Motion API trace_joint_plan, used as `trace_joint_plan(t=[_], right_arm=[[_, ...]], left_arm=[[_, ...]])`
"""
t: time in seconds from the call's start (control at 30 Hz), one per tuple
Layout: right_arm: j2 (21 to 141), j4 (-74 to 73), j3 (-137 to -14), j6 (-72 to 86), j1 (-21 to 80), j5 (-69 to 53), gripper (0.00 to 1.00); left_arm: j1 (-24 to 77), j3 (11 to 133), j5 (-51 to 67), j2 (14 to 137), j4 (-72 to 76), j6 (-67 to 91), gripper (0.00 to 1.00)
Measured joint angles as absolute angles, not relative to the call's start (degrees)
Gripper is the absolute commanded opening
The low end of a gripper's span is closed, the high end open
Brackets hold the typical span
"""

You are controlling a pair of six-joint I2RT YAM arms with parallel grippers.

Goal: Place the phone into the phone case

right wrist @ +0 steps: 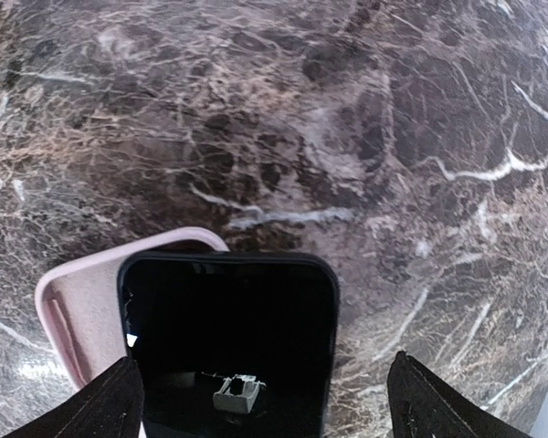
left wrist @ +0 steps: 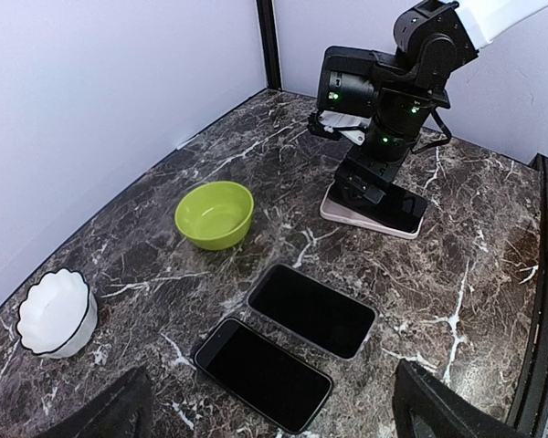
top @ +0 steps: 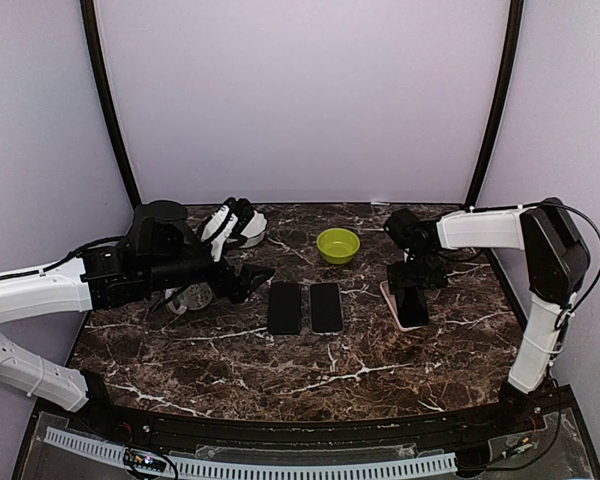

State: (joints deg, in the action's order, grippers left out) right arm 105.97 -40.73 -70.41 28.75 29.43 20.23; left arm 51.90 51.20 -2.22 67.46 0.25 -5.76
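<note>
Marble tabletop point(top: 230, 370) w/ phone point(right wrist: 228, 347) atop case point(right wrist: 73, 310)

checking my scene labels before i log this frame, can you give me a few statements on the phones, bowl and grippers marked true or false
1. A black phone lies over the pink phone case, between the right gripper's fingers. True.
2. The green bowl holds a phone. False: it is empty.
3. Two other black phones lie side by side on the marble table. True.
4. The left gripper is shut on one of those phones. False: its fingers are spread wide and hold nothing.
5. The white scalloped bowl sits inside the green bowl. False: it stands apart on the table.
</note>
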Motion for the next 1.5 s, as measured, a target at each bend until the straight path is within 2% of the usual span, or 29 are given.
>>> trace_joint_plan(t=[0.27, 0.33, 0.47, 0.63, 0.9, 1.17, 1.33, 1.5], right_arm=[[108.09, -38.17, -70.7, 27.46, 29.3, 15.94, 0.9], [108.14, -37.82, -70.7, 27.38, 29.23, 15.18, 0.83], [108.31, -37.52, -70.7, 27.2, 29.23, 14.81, 0.63], [108.22, -37.41, -70.65, 27.22, 29.19, 14.81, 0.48], [103.63, -35.11, -64.58, 28.91, 31.31, 13.5, 0.41], [93.69, -36.25, -54.43, 36.97, 42.35, 7.33, 0.38], [87.68, -39.22, -53.54, 42.85, 49.89, 4.32, 0.36], [80.25, -40.47, -53.67, 44.64, 50.5, 6.98, 0.29]], left_arm=[[51.9, 51.2, -2.22, 67.61, 0.27, -6.0, 0.93], [51.9, 51.2, -2.22, 67.68, 0.27, -6.04, 0.93], [51.9, 51.2, -2.22, 67.83, 0.25, -6.09, 0.93], [51.9, 51.2, -2.22, 67.83, 0.25, -6.39, 0.93], [51.9, 51.2, -2.22, 67.83, 0.25, -6.5, 0.93], [51.9, 51.2, -2.17, 67.83, 0.25, -6.68, 0.93], [51.9, 51.2, -2.07, 67.83, 0.25, -6.74, 0.93], [51.9, 51.2, -1.65, 67.83, 0.25, -6.74, 0.93]])
